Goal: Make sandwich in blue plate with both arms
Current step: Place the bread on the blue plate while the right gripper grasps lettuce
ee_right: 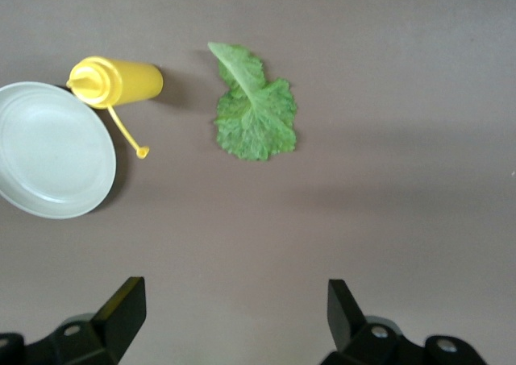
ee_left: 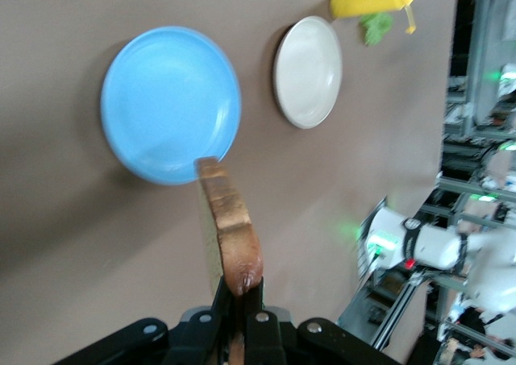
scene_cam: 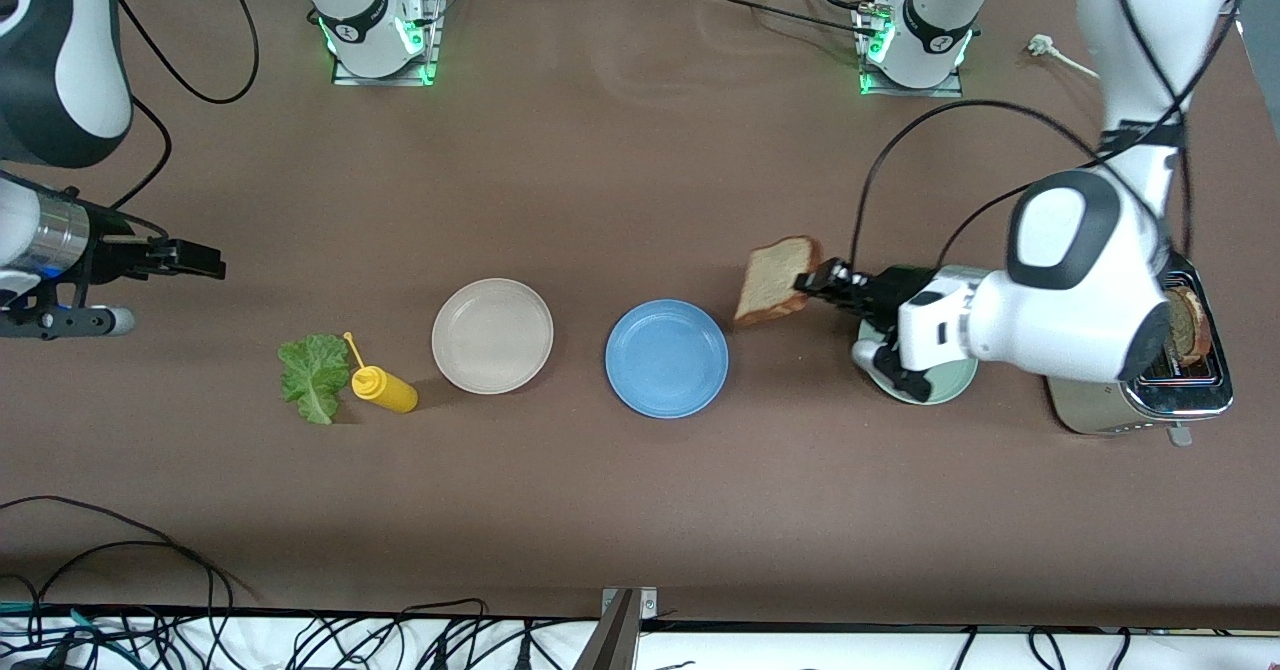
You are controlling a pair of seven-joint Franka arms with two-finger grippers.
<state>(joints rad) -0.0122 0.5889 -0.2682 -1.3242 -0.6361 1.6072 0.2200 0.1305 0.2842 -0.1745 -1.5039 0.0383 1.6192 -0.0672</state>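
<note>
Three plates stand in a row: the blue plate [scene_cam: 667,358], bare, is the landmark; one beige plate [scene_cam: 492,335] lies beside it toward the right arm's end, one pale green plate [scene_cam: 950,382] toward the left arm's end. Two toast slices: one toast slice [scene_cam: 775,279] is clamped in the left gripper [scene_cam: 812,281], over the table just off the blue plate's rim; one second slice [scene_cam: 1188,326] sits in the toaster [scene_cam: 1140,400]. One lettuce leaf [scene_cam: 313,376] and one mustard bottle [scene_cam: 383,388] lie past the beige plate. The right gripper [scene_cam: 205,262] is moving high over the table, fingers wide, holding nothing.
</note>
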